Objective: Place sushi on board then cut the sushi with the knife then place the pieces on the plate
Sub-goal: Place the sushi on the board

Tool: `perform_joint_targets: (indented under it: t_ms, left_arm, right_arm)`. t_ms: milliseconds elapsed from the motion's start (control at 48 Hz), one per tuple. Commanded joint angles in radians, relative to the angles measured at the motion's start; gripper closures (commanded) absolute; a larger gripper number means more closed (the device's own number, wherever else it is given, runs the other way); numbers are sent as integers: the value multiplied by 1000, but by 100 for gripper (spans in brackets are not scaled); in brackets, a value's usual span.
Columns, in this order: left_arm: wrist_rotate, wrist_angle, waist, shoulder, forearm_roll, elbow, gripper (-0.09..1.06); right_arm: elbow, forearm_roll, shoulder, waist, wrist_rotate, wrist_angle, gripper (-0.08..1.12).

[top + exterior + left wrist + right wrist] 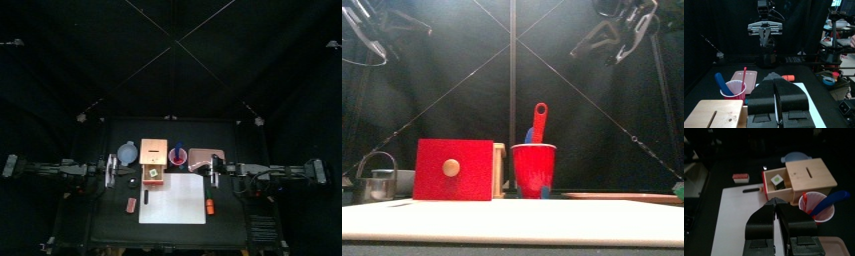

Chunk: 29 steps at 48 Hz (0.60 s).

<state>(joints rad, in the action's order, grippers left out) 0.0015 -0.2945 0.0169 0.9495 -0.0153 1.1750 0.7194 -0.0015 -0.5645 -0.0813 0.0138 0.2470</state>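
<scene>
The white cutting board (177, 200) lies at the table's front with nothing on it. Behind it stands the wooden box (154, 152), its red drawer (776, 182) pulled open; a dark green toy with a pale face (777, 179), perhaps the sushi, lies inside. The red cup (533, 168) holds a red knife (540, 122) and a blue knife (831, 199). The pink plate (203, 157) sits right of the cup. My left gripper (112, 170) hovers shut left of the box. My right gripper (218, 168) hovers shut near the plate. Both hold nothing.
A blue-grey bowl (127, 153) stands left of the box. A metal cutter (380, 180) sits at the far left. A small red toy (131, 204) lies left of the board, and an orange toy (210, 206) lies at its right edge.
</scene>
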Motion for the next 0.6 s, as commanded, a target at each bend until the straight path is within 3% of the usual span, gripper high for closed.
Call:
perform_joint_targets:
  t_ms: [21, 104, 417, 500, 604]
  left_arm:
    - [2, -3, 8, -5, 0, -6, 92]
    - [2, -5, 11, -3, 0, 2, 92]
    - [2, -3, 23, -5, 0, 18, 92]
    - [2, -3, 26, -3, 0, 23, 92]
    - [0, -3, 28, -5, 0, 29, 92]
  right_arm:
    - [-107, -54, 77, -5, 2, 32, 98]
    - [-141, -83, 127, -3, 3, 38, 89]
    - [-308, -118, 382, 5, 5, 124, 20]
    - [-376, -137, 451, 5, 2, 176, 8]
    - [-463, -170, 535, 6, -11, 236, 7]
